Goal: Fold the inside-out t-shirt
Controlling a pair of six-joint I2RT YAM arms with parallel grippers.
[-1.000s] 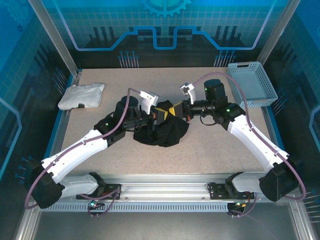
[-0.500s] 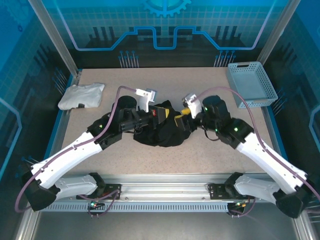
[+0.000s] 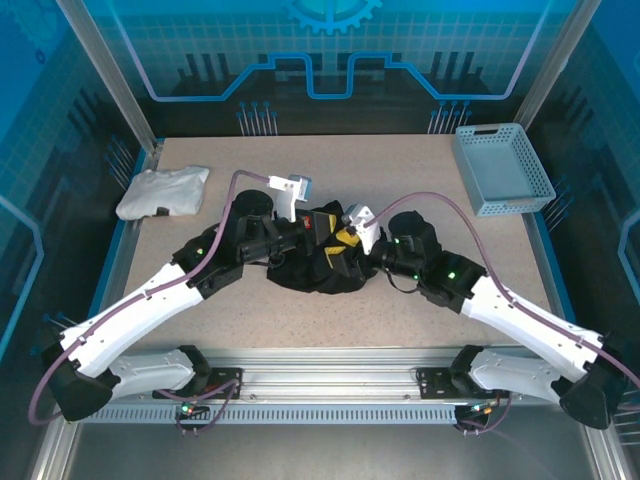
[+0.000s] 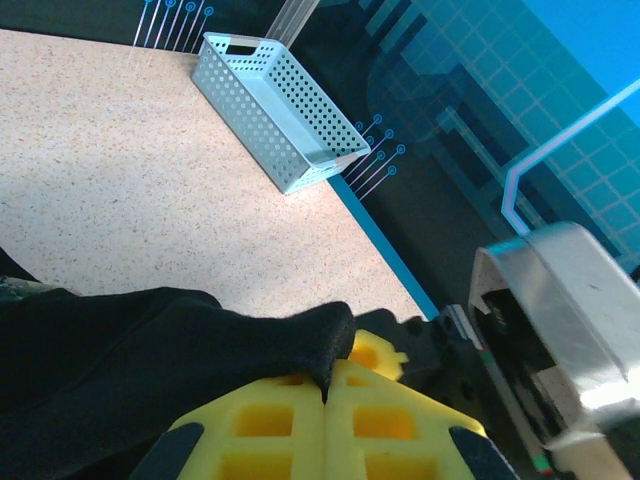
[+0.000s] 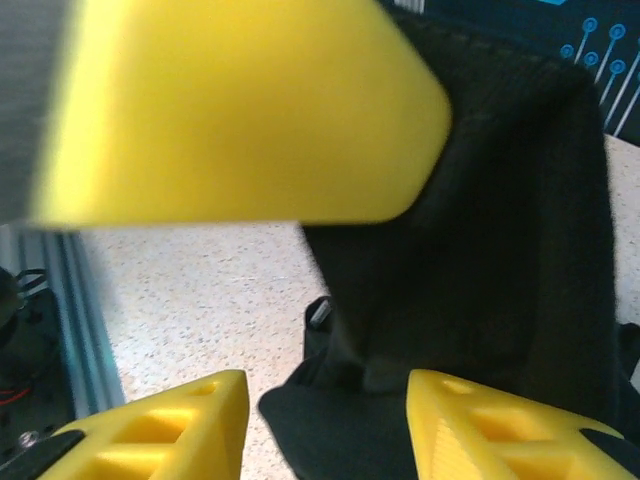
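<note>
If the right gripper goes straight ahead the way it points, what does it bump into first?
Most likely the black t-shirt, bunched up just ahead of the open right gripper, though depth is hard to judge.

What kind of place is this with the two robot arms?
Probably a robot lab test booth: a left arm and right arm bolted to a rail at a speckled table, inside a metal frame with blue panels, working on a black t-shirt.

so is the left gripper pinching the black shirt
Yes, the left gripper is shut on a fold of the black t-shirt.
</note>
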